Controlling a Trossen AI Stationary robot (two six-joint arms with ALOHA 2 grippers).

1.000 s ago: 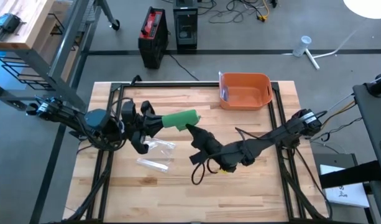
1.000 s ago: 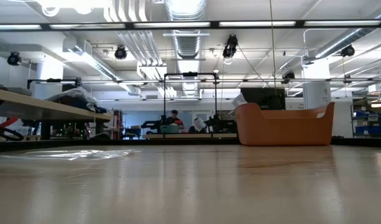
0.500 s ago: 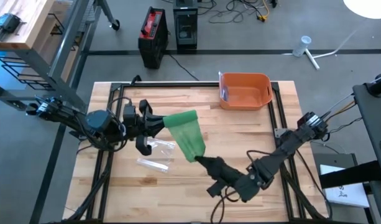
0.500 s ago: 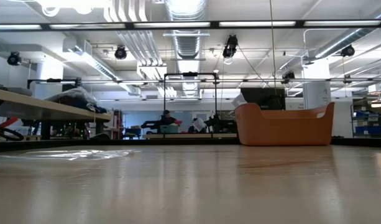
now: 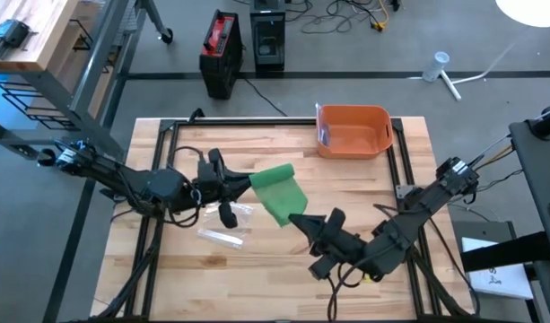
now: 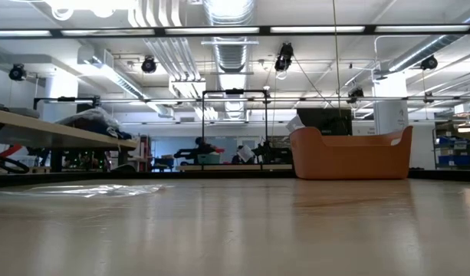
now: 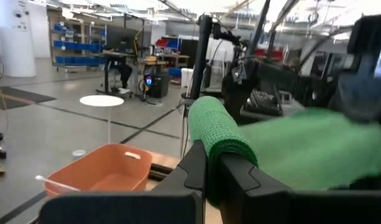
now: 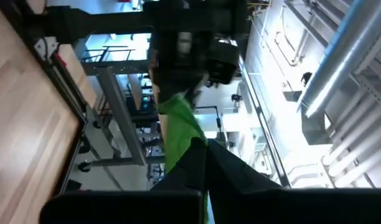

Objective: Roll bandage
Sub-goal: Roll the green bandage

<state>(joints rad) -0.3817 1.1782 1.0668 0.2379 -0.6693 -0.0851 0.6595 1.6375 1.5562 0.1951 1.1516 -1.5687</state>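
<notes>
A green bandage hangs in the air over the table's middle, spanning both grippers. Its rolled part is at my left gripper, which is shut on it. The unrolled strip runs toward the near right to my right gripper, which is shut on the strip's free end. The low view shows neither gripper nor the bandage. My left gripper pinches the bandage's rolled end between its two fingers, coming level from the table's left. The roll is lifted clear of the table. My right gripper pinches the strip's free end between its two fingers, coming from the near right and pointing toward the left gripper. The strip stretches flat between the two grippers, clear of the table.
An orange bin stands at the table's far edge, right of middle; it also shows in the low view. Clear plastic wrappers lie on the wood below and near my left gripper. Bare wood lies along the near edge.
My right gripper has gone toward the table's near edge and a little right, drawing the bandage's free end out of the roll into a flat strip. My left gripper has gone toward the table's right with the rolled end. Both have stayed shut.
</notes>
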